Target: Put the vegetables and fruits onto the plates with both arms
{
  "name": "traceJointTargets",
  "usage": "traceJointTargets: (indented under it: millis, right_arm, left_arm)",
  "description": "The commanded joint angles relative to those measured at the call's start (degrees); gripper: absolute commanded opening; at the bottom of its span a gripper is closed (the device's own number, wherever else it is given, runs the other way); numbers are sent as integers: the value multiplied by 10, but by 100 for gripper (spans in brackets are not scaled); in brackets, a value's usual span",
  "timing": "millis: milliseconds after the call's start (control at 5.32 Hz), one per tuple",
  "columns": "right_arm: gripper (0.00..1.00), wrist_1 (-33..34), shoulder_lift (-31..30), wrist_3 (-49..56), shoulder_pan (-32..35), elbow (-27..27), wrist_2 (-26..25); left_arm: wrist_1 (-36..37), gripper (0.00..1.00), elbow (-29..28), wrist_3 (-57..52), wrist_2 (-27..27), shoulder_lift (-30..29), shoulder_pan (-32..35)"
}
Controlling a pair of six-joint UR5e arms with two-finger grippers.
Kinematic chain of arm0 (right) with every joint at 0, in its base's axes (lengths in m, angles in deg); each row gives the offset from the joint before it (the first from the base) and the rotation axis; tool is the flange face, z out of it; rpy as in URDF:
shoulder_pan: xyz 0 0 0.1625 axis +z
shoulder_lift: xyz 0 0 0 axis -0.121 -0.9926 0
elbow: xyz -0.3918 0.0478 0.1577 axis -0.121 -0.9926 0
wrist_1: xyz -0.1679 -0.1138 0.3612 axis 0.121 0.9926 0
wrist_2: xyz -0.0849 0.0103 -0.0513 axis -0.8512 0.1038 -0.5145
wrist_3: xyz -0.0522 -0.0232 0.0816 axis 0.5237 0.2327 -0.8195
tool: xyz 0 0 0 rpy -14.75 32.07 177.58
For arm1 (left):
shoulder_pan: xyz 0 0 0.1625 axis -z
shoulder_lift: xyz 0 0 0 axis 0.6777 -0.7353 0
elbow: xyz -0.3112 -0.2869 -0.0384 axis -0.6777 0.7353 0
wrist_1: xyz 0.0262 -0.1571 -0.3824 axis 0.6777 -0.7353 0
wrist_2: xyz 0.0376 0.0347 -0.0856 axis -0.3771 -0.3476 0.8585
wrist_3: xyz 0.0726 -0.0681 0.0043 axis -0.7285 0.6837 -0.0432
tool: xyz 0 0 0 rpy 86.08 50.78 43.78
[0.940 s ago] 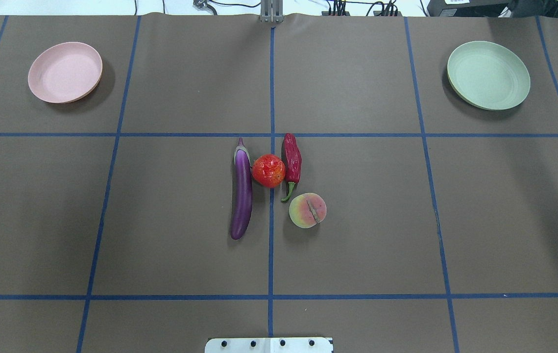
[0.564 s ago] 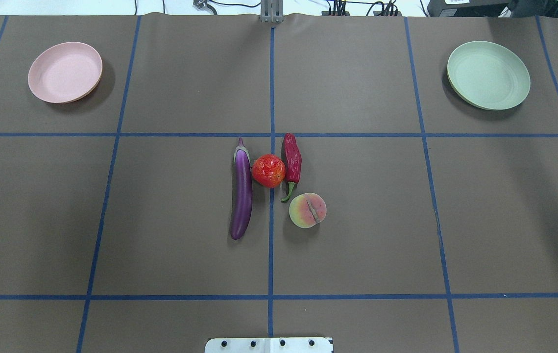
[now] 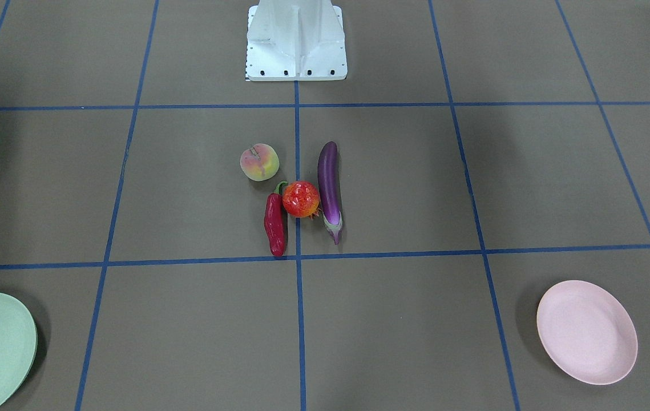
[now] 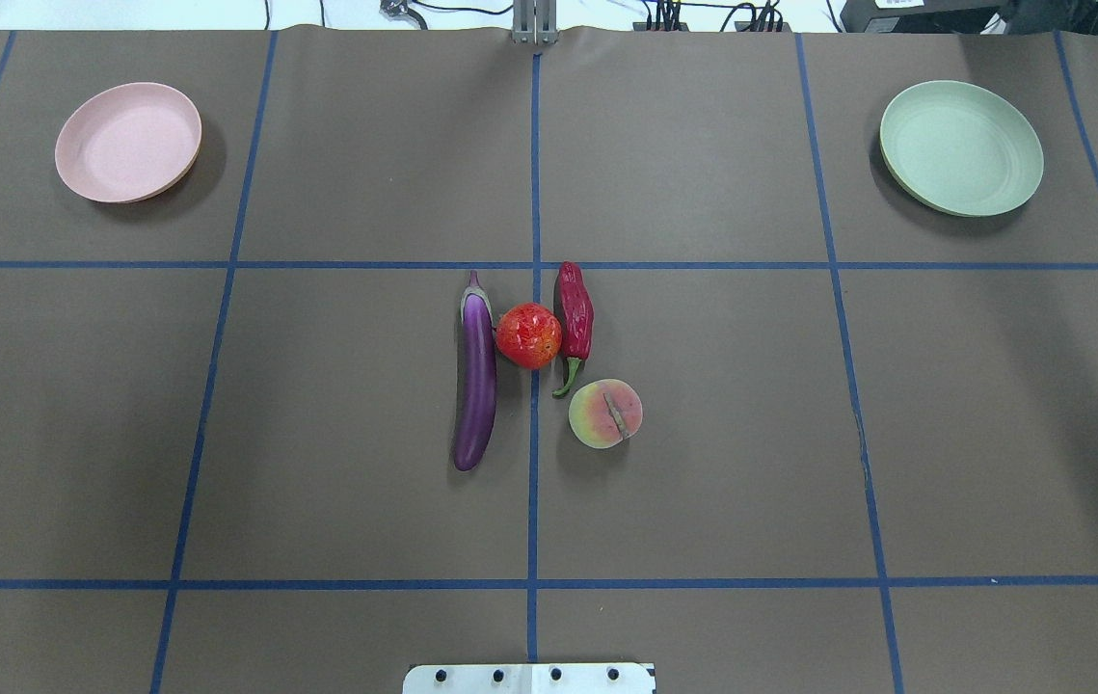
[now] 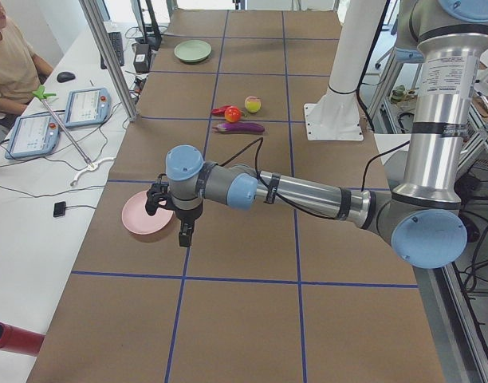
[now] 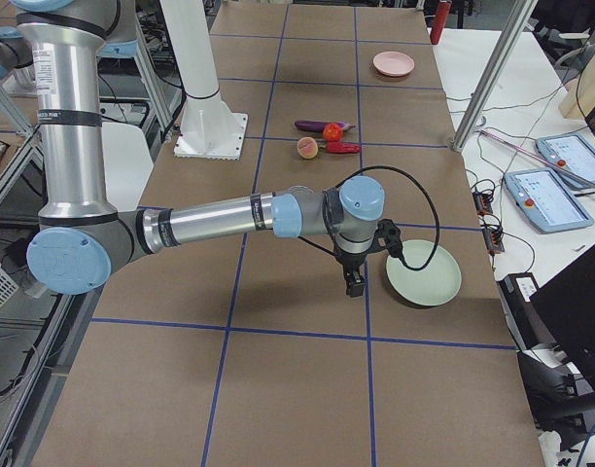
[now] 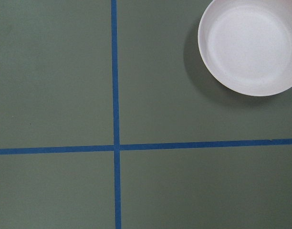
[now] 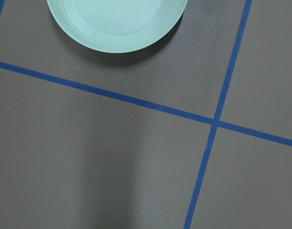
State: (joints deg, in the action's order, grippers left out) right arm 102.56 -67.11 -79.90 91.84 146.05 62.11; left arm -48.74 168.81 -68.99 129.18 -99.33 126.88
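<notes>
Though they are missed overhead, the left end effector [image 5: 184,238] and right end effector [image 6: 354,286] are seen sideways; their opening cannot be told.

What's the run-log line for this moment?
eggplant, pomegranate, chili, peach: grouped mid-table, untouched; pink plate: empty, left gripper nearby; green plate: empty, right gripper nearby; gripper states: unclear

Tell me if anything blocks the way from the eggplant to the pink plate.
Nothing visible does. Between the eggplant and the pink plate lies only bare table crossed by blue tape lines. The red-orange ball sits against the eggplant's other side, off that path.
</notes>
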Motion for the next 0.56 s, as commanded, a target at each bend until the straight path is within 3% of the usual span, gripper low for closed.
traceJointTargets:
  millis: [0, 376]
  right_arm:
    - [100, -9, 0, -4, -5, -1, 1]
    - [100, -9, -1, -3, -5, -1, 4]
  left_arm:
    - [-1, 99, 21, 3, 1, -16, -71]
    - [4, 100, 70, 266, -38, -124, -230]
